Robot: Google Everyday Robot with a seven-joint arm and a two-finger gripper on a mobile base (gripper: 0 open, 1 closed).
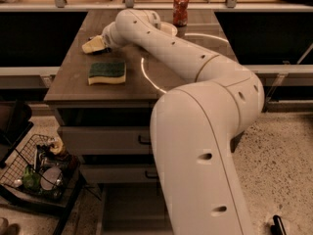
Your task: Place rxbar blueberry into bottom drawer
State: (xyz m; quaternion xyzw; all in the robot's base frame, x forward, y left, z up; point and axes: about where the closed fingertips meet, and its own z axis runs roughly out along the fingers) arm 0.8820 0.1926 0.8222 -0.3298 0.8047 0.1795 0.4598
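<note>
Since the gripper [94, 45] sits low over the far left part of the counter [73, 80], beyond the green-and-yellow sponge [107, 73], the step in hand looks like picking up the bar. How far the gripper is open, and whether it has hold of anything, I cannot tell. The rxbar blueberry is not plainly visible. A small dark patch [100, 51] right under the gripper may be it, and if so it lies flat on the counter, near the sponge but apart from it.

A thin, flat wrapper gives little to hold, so the grip probably wants to come straight down and close across the narrow width. It should be confirmed secure before lifting. The lift should clear the sponge. The bottom drawer [128, 208] stands pulled out below the counter's front edge, under two closed drawers. The long arm will likely need to draw well back and lower before letting go. Release is best made low over the drawer floor.
</note>
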